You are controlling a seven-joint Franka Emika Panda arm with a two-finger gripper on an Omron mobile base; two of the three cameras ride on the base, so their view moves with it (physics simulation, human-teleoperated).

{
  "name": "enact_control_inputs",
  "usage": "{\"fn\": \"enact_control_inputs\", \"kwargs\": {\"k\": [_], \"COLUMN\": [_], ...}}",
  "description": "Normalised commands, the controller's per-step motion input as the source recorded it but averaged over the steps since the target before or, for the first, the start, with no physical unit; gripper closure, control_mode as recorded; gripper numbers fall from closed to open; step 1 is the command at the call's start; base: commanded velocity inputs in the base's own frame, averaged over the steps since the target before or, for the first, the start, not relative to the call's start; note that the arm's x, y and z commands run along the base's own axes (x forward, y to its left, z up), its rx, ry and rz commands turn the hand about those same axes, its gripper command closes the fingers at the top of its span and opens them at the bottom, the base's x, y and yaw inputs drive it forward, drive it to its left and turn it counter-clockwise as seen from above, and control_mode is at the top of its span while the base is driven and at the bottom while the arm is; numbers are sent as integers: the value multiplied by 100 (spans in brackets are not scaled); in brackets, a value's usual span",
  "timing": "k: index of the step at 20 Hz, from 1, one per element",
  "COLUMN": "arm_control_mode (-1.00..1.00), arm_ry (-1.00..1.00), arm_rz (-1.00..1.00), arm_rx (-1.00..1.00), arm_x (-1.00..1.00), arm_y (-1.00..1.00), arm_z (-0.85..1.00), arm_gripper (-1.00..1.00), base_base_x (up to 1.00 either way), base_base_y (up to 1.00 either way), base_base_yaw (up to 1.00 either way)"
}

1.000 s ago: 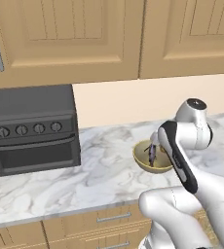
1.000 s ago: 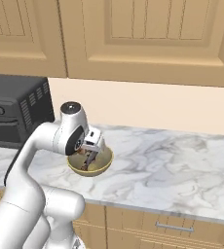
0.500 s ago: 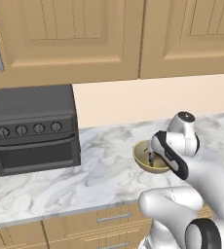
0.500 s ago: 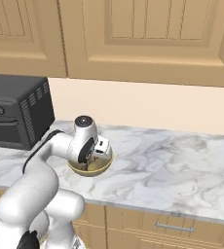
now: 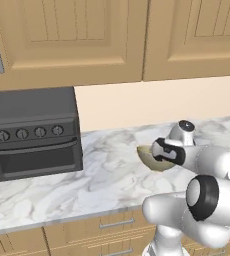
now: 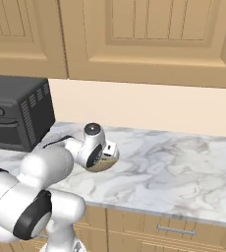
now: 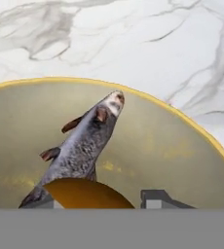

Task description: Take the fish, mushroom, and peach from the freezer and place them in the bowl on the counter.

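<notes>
Fingers (image 7: 155, 198) closed on the peach (image 7: 87, 193), low inside the bowl (image 7: 192, 160) beside the fish (image 7: 82, 146); drop-off step, next I release and lift clear.

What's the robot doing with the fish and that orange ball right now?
Gripper shut on round orange peach, low inside olive-yellow bowl. Grey-purplish fish already lying in bowl. Nothing in the way.

Marble surface (image 6: 183, 167): olive-yellow bowl (image 6: 107, 161) partly hidden behind white arm (image 6: 66, 162); black toaster oven (image 6: 14, 118) at left; tan wooden cabinets (image 6: 144, 34) above.
</notes>
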Motion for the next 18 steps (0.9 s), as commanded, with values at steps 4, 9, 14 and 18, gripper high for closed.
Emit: {"fn": "enact_control_inputs", "kwargs": {"k": [4, 9, 14, 18], "arm_control_mode": [-100, -100, -100, -100], "arm_ry": [4, 0, 0, 0], "arm_rz": [0, 0, 0, 0], "arm_rx": [0, 0, 0, 0], "arm_x": [14, 0, -32, -44], "arm_y": [0, 0, 0, 0], "arm_z": [-10, 0, 13, 42], "arm_gripper": [-100, -100, -100, -100], "base_base_x": [0, 0, 0, 0], "base_base_y": [0, 0, 0, 0], "base_base_yaw": [0, 0, 0, 0]}}
